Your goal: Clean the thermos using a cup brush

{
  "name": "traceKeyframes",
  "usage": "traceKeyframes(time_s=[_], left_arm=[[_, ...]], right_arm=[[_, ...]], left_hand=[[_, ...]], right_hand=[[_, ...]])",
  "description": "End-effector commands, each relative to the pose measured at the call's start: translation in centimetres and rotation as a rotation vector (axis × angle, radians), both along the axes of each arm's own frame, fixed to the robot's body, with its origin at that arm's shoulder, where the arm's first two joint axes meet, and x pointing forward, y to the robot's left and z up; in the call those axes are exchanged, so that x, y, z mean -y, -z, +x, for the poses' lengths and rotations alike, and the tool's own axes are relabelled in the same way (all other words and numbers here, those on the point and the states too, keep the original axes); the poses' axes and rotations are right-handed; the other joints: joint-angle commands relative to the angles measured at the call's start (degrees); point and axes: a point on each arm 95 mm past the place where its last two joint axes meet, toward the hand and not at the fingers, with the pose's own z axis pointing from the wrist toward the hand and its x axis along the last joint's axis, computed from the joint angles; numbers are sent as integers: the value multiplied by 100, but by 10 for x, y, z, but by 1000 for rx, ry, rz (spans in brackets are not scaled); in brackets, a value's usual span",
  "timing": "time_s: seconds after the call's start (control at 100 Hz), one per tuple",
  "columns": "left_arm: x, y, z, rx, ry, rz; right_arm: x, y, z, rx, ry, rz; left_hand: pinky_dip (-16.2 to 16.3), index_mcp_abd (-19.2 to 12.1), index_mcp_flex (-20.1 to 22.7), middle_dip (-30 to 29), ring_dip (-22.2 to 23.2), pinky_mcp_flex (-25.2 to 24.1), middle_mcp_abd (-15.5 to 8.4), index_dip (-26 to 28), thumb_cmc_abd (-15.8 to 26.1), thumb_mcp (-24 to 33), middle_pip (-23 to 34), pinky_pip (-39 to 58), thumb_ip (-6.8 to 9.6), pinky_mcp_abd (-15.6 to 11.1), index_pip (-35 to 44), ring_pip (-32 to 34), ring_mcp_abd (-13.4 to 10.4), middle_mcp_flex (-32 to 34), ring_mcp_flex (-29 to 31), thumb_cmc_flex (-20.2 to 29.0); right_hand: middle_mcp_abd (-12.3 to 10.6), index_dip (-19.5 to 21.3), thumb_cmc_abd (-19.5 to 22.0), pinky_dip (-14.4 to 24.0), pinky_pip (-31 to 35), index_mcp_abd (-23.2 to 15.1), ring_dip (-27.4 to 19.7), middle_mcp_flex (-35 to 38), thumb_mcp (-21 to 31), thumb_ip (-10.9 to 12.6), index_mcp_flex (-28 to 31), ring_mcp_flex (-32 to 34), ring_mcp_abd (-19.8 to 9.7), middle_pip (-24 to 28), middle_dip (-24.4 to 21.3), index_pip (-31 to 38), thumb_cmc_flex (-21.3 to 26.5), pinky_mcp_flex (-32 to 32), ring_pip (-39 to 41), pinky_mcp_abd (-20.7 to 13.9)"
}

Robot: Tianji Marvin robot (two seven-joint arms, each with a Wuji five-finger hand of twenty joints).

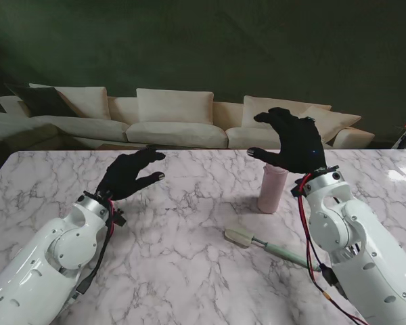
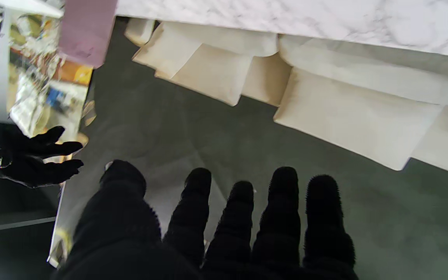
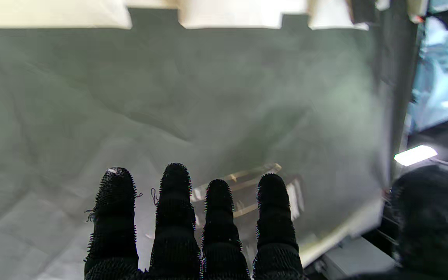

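Both arms are raised, left hand (image 1: 127,176) and right hand (image 1: 292,143) empty with fingers (image 2: 284,202) spread.

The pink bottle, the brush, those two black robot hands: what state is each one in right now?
Thermos: upright on the table, not held; top hidden by the right robot hand.
Cup brush: lying flat on the table, untouched.
Left robot hand: open, empty, raised.
Right robot hand: open, empty, above the thermos.

the pink thermos (image 1: 272,189) is standing upright on the marble, right of centre, its top partly hidden from the stand's view. the cup brush (image 1: 265,245) is lying flat nearer to me, pale head pointing left, green handle trailing right.
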Motion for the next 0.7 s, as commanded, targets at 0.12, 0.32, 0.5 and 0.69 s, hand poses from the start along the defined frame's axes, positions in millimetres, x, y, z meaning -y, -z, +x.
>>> traceKeyframes(time_s=[0.12,0.32,0.5,0.69], left_arm=[[9,-8,-16,36,58,-112],[11,-5,-26,39,86,-162],[15,22,-30,-63,43,-252],[19,55,-19,-195,-39,-329]], right_arm=[[-54,-3,-32,77,-177,103],[-94,25,-47,-21,-292,241],[-115,73,-40,-206,-349,364],[-118,122,-28,-398,-352,419]], left_hand=[[-55,-187,-925,-515,-263,-125,-18,-247,338,-99,-391,-202,57,-123,-474,-219,-16,-429,-262,-109],[-64,-479,-1167,-689,-314,-156,-218,-573,384,-103,-522,-265,51,-100,-797,-239,-127,-670,-215,-211],[14,-137,-402,-508,-187,-157,-175,-267,361,-90,-183,-288,55,13,-120,-127,-130,-349,-103,-212],[75,18,-159,-292,-107,-266,-219,0,357,-71,-54,-354,74,-23,130,-132,-129,-220,-177,-132]], right_hand=[[15,-74,212,-55,110,-16,-152,91,-119,191,31,87,-100,122,38,101,41,170,48,60],[20,-104,313,-89,120,-2,-171,-106,-198,205,-167,67,-104,26,4,-29,15,197,-5,45],[-93,-85,712,-144,23,-7,-203,-357,-429,172,-643,-72,-134,14,-4,-122,-139,88,-128,-12],[-140,-197,1270,-170,-97,88,-266,-600,-943,178,-797,-275,-97,-195,-147,-885,-291,-36,-270,-88]])
